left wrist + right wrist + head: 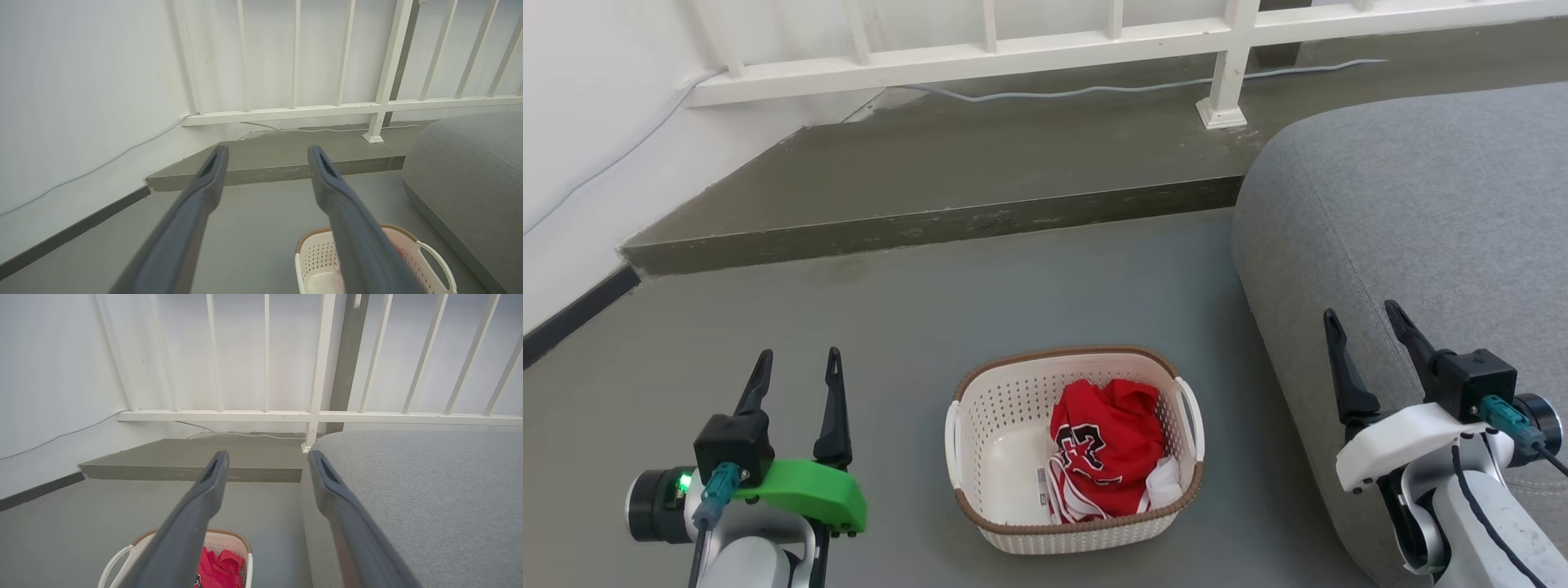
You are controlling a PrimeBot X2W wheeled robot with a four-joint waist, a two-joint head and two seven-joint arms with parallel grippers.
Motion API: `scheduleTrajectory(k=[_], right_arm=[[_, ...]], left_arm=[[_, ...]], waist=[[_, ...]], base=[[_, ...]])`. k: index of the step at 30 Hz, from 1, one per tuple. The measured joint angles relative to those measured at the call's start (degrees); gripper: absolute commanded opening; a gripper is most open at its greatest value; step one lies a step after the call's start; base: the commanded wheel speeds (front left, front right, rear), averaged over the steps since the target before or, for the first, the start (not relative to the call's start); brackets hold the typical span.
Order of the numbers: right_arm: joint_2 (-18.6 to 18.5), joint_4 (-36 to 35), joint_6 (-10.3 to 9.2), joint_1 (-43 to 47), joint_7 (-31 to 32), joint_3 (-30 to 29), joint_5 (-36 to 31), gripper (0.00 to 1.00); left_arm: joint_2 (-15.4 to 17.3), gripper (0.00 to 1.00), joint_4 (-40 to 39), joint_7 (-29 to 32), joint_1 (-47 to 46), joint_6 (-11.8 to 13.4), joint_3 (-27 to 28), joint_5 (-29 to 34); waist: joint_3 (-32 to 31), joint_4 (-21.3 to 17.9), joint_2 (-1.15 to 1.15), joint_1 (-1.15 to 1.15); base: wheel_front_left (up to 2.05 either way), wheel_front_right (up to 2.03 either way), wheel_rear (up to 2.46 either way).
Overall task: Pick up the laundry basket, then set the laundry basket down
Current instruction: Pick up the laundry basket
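The laundry basket (1013, 506) stands on the grey floor between my two arms, cream-white with perforated walls, a brown rim band and white loop handles on its left and right sides. A red garment (1107, 445) lies crumpled inside it. My left gripper (799, 361) is open, off to the basket's left and apart from it. My right gripper (1364, 314) is open, off to the basket's right over the grey cushion. The basket (318, 261) peeks in at the bottom of the left wrist view, and the basket (229, 539) also sits low in the right wrist view.
A large grey cushion (1421, 212) fills the right side, close to the basket. A raised concrete step (915, 188) crosses behind, topped by a white railing (1225, 73) with a cable along its base. A white wall (580, 122) bounds the left.
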Motion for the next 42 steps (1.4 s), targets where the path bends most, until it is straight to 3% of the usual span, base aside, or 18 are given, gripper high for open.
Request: scheduleTrajectory(k=[17, 42], right_arm=[[0.1, -0.1, 1.19, 0.0, 0.0, -0.7, -0.5, 1.0], [-0.5, 0.5, 4.22, -9.9, 0.0, -1.7, -0.2, 1.0]], left_arm=[[-0.7, 1.0, -0.1, 0.0, -1.0, 0.0, -0.7, 0.4], [-2.6, 1.0, -0.9, -0.2, -9.1, 0.0, -1.8, 0.5]], waist=[[3.4, 0.3, 0.0, 0.0], [20.2, 0.5, 0.0, 0.0]], base=[[0.0, 0.0, 0.0], [0.0, 0.0, 0.0]])
